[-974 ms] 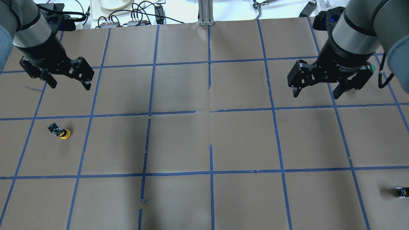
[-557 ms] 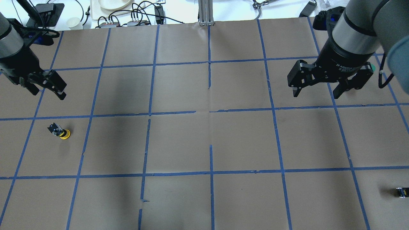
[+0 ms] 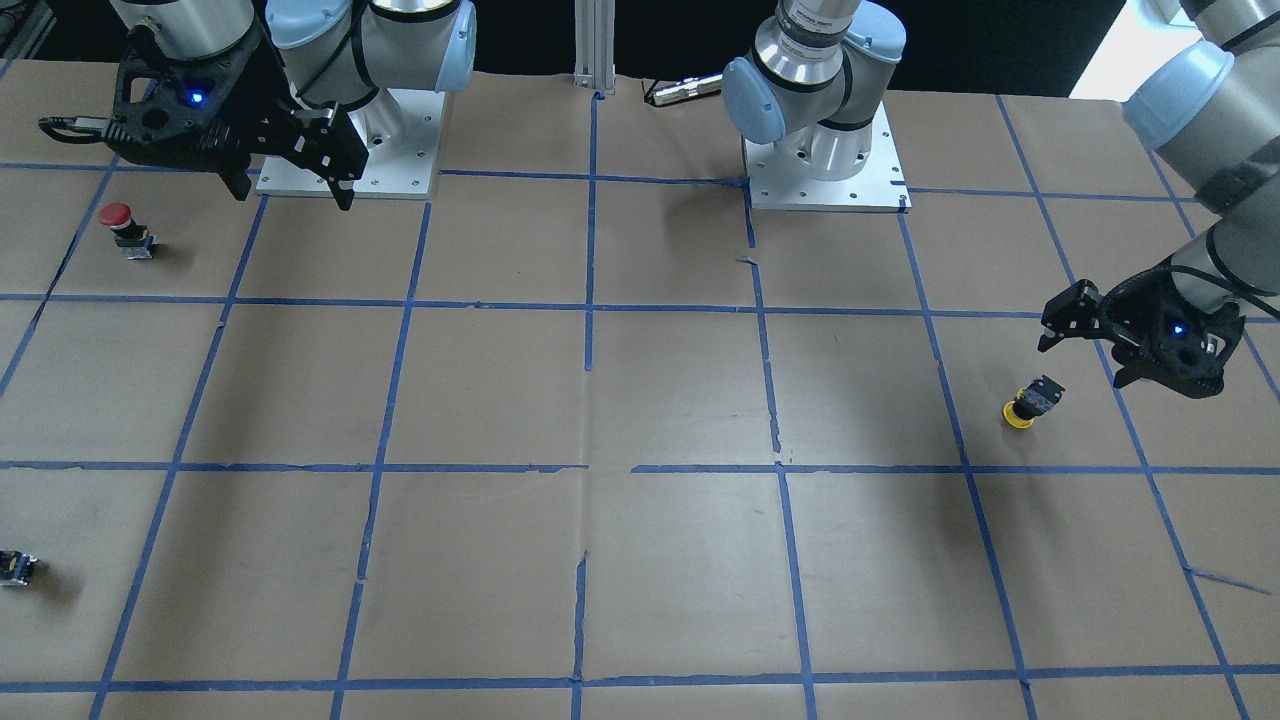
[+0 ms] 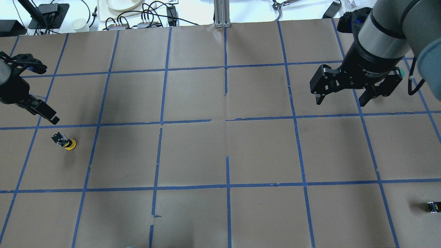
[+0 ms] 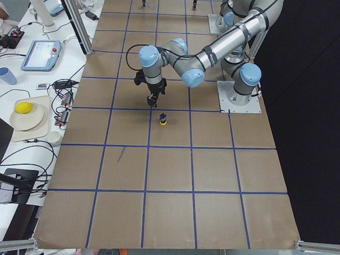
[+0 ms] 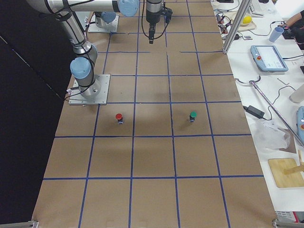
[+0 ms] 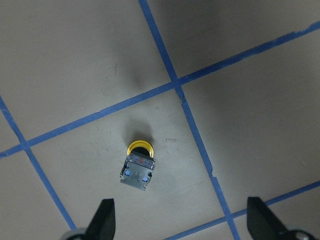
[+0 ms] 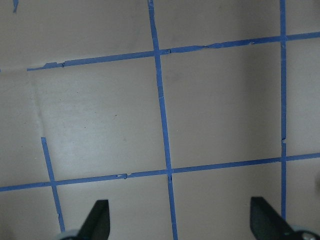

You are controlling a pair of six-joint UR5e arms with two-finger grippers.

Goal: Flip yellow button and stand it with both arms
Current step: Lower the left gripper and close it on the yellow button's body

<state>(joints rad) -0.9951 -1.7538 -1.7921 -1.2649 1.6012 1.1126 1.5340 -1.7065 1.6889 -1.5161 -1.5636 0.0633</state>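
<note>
The yellow button (image 4: 64, 142) rests with its yellow cap down on the paper and its black and grey base up, leaning. It also shows in the front view (image 3: 1030, 400), the left side view (image 5: 163, 119) and the left wrist view (image 7: 137, 165). My left gripper (image 3: 1082, 360) is open and empty, hovering just beside and above the button; in the overhead view only one finger (image 4: 51, 118) shows at the left edge. My right gripper (image 4: 341, 102) is open and empty, high over the far right of the table, far from the button.
A red-capped switch (image 3: 118, 225) and a green-capped one (image 6: 193, 115) stand on the right arm's side. The red-capped switch is at the near right edge. Blue tape grids the brown paper. Cables and gear lie beyond the far edge.
My left gripper has swung left and nearer, coming down close to the yellow button. The right arm and the button have not moved.
</note>
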